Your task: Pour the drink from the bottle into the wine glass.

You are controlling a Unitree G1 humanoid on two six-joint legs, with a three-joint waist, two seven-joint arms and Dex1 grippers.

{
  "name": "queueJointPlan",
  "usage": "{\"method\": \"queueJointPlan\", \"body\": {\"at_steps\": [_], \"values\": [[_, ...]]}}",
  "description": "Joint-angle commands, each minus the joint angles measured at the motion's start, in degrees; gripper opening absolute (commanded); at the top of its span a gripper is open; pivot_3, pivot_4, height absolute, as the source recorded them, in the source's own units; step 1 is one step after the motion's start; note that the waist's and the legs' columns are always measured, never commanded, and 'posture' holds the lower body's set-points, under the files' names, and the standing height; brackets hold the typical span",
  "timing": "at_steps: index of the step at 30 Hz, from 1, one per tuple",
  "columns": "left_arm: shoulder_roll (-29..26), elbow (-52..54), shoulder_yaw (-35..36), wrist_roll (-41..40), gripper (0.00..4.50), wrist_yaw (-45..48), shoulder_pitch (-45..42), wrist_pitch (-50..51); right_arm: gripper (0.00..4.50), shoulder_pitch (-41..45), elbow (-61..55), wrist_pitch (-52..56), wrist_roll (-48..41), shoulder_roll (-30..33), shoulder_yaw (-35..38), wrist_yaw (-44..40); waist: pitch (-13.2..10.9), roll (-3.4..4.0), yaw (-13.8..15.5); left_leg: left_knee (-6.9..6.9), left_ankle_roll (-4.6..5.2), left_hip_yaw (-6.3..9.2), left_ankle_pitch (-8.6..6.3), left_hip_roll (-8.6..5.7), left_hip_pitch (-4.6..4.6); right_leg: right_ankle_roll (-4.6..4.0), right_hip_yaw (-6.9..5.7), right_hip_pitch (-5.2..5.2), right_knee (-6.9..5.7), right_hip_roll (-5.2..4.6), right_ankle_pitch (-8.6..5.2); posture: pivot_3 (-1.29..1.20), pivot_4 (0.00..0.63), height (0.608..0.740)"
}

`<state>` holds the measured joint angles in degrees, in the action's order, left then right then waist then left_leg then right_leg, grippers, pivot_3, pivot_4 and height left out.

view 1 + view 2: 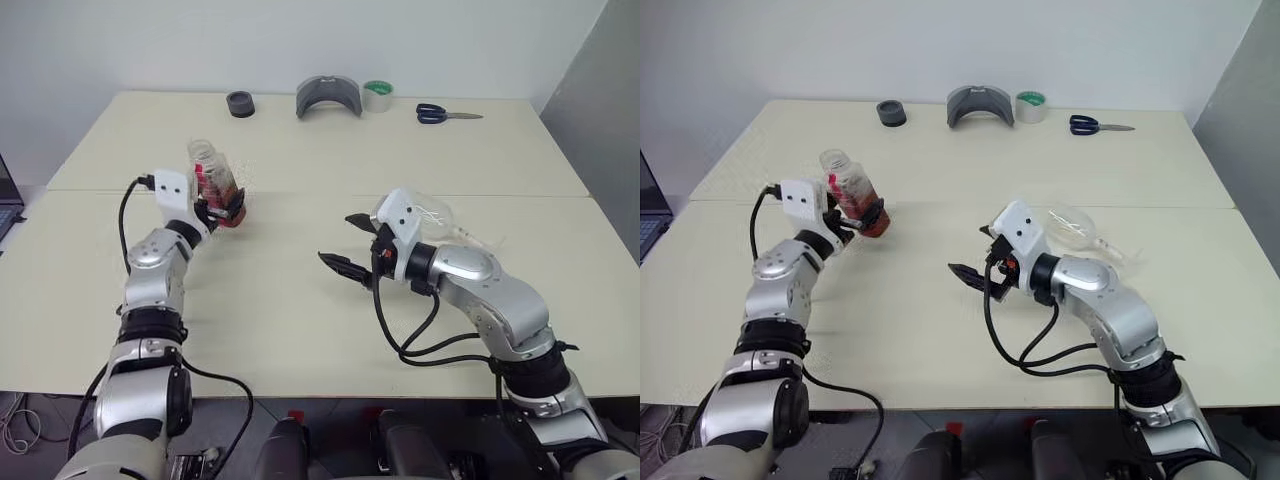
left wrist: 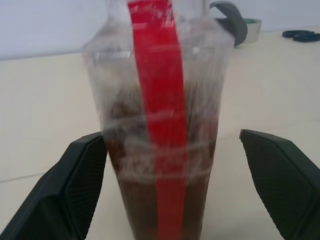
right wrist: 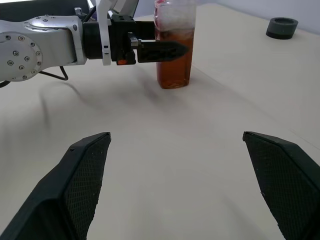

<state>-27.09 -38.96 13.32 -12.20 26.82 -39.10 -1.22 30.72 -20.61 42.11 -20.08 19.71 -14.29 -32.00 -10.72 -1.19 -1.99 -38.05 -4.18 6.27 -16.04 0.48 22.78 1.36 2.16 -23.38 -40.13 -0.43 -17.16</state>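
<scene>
The bottle (image 1: 213,180) stands on the table at the left, clear plastic with a red label strip and an open neck showing no cap. The reddish-brown drink (image 3: 174,70) fills its lower part. My left gripper (image 1: 226,206) is open, with one finger on each side of the bottle and a gap showing at one finger in the left wrist view. The wine glass (image 1: 1076,225) appears to lie on its side on the table, partly hidden behind my right wrist. My right gripper (image 1: 342,242) is open and empty above the table's middle, pointing toward the bottle.
Along the table's far edge lie a black round piece (image 1: 240,103), a grey curved object (image 1: 328,96), a roll of tape (image 1: 377,96) and blue-handled scissors (image 1: 445,114). A laptop corner (image 1: 5,200) shows at the left. The cream table (image 1: 300,320) has a seam across it.
</scene>
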Motion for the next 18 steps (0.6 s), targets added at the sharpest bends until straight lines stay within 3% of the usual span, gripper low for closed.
{"method": "queueJointPlan", "body": {"at_steps": [1,9,18], "values": [[-0.2,4.7,1.4,-0.2,4.47,-1.9,1.6,-1.4,4.50,-0.8,-3.3,0.0,0.1,0.4,0.2,0.1,0.0,0.00,0.0,0.00,0.00,0.00,0.00,0.01,0.00,0.00,0.00,0.00,-0.01,0.00,0.00,0.00,0.150,0.740],[-0.1,12.3,2.1,-1.2,4.47,-3.8,8.3,0.2,4.50,-4.8,-6.0,0.5,1.3,2.8,0.3,0.0,0.0,-0.01,0.1,-0.03,0.00,-0.05,0.00,0.01,-0.04,0.00,0.05,0.01,-0.08,-0.02,0.01,0.00,0.150,0.740],[-0.1,27.7,0.4,-2.1,4.47,-1.6,19.3,4.0,4.50,-10.2,-11.9,1.7,1.1,6.1,4.0,2.3,0.0,-0.01,0.1,-0.02,0.05,-0.04,-0.03,0.07,-0.13,0.00,0.07,0.07,-0.12,-0.05,0.02,0.00,0.150,0.740]]}}
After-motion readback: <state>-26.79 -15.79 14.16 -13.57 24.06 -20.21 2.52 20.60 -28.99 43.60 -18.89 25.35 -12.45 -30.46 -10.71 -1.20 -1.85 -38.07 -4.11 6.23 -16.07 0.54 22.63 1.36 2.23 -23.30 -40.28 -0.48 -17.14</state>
